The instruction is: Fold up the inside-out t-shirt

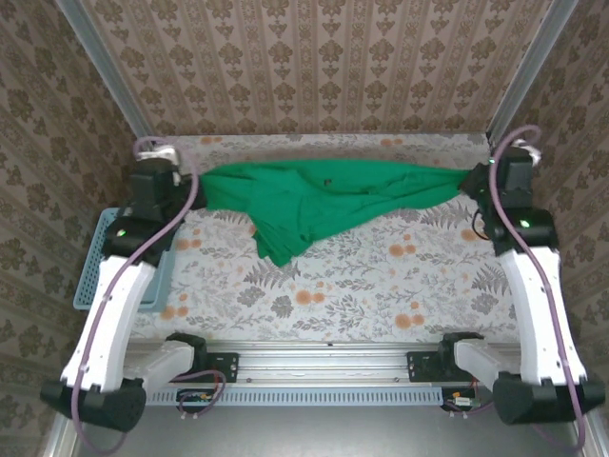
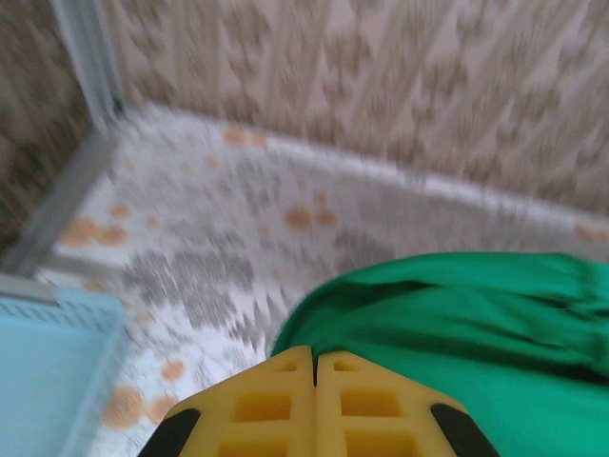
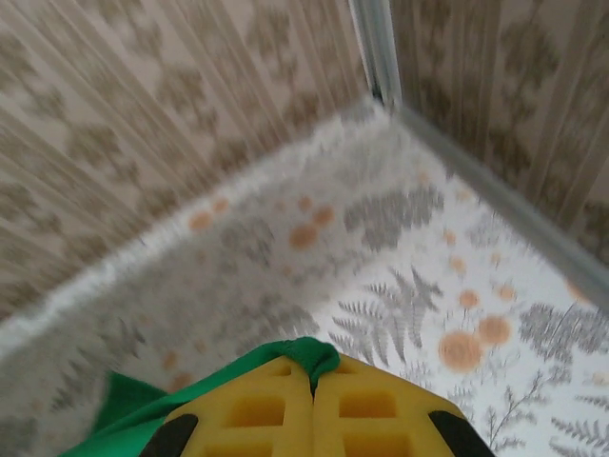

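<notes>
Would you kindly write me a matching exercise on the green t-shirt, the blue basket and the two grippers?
Things:
1. bright green soft cloth t-shirt
2. light-blue plastic basket
3. left gripper
4. right gripper

Places and states:
A. shut on the t-shirt, far right
B. at the floral table's left edge
C. stretched between both grippers
D. shut on the t-shirt, far left

Pairs: 1-C, 2-B, 3-D, 4-A.
</notes>
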Controlling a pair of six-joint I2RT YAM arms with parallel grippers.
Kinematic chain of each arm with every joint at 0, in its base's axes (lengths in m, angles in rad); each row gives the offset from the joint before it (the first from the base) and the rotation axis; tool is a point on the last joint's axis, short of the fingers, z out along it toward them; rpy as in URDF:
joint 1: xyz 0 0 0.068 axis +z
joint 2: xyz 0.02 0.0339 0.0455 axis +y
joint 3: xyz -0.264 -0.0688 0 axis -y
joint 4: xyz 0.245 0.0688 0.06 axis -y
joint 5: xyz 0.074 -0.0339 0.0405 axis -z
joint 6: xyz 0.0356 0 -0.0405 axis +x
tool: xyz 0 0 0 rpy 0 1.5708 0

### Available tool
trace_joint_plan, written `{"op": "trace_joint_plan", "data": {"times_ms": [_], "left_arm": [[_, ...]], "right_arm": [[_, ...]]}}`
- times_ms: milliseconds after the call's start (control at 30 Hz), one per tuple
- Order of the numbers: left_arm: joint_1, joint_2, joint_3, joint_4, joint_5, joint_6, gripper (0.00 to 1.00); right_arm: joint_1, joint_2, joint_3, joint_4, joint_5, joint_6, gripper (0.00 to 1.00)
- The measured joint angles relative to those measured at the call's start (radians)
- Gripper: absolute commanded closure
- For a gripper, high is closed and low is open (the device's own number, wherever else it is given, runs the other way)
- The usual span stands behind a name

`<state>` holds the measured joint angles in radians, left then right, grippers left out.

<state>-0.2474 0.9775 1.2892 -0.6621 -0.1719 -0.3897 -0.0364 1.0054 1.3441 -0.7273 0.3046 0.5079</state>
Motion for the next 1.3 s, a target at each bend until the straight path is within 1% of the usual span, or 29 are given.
{"op": "trace_joint_plan", "data": {"times_ms": [100,200,500,700,833,900,967,1033,1133,1233,1300], "left_arm": [[0.037,-0.07,0.07,-0.006,-0.02,0.0,1.0],[0.047,-0.092,0.113,-0.007,-0.017,0.0,1.0],[0.053,-0.063,0.116,-0.053,0.075,0.004,1.0],[0.053,-0.161,0.117,-0.036,0.103,0.018,1.0],[0.053,-0.243,0.107,0.01,0.124,0.016,1.0],[0.053,-0.24,0.109,0.023,0.124,0.016,1.0],[0.053,-0.185,0.115,0.02,0.124,0.016,1.0],[0.053,-0.058,0.126,0.012,0.125,0.016,1.0],[0.053,0.147,0.123,-0.007,0.134,0.014,1.0],[0.053,0.328,0.059,-0.014,0.151,0.0,1.0],[0.053,0.381,-0.002,-0.028,0.167,-0.007,1.0]], "right_arm": [[-0.003,-0.079,0.076,-0.02,0.003,-0.016,1.0],[-0.003,-0.132,0.102,-0.022,-0.004,-0.034,1.0],[-0.004,-0.174,0.1,-0.059,-0.077,-0.065,1.0],[-0.004,-0.249,0.133,-0.066,-0.081,-0.087,1.0],[-0.005,-0.301,0.15,-0.064,-0.08,-0.087,1.0],[-0.005,-0.302,0.147,-0.063,-0.08,-0.086,1.0],[-0.005,-0.282,0.125,-0.056,-0.08,-0.085,1.0],[-0.005,-0.234,0.075,-0.039,-0.08,-0.082,1.0],[-0.005,-0.121,-0.027,-0.002,-0.094,-0.066,1.0],[-0.005,0.018,-0.145,0.034,-0.127,-0.051,1.0],[-0.005,0.083,-0.206,0.037,-0.143,-0.04,1.0]]}}
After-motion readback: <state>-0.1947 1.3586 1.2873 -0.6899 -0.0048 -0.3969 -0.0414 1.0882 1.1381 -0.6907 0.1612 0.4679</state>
